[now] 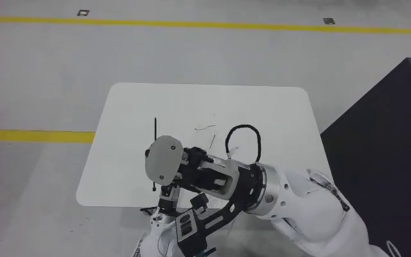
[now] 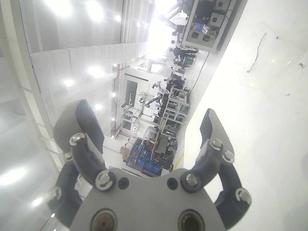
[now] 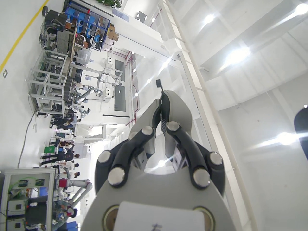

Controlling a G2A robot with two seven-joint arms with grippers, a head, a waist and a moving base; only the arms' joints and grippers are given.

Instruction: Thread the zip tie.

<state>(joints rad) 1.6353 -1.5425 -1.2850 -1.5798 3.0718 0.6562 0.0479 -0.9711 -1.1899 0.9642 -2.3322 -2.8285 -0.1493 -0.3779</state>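
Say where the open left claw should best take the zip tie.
Probably the long free tail of the zip tie, pinched from the side across the thin strap. The right claw is shut on the part near the head, leaving that tail clear.

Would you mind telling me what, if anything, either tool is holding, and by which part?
The right tool is shut on the zip tie, pinching its strap near the head, which pokes out beyond. The left tool is open, holding nothing.
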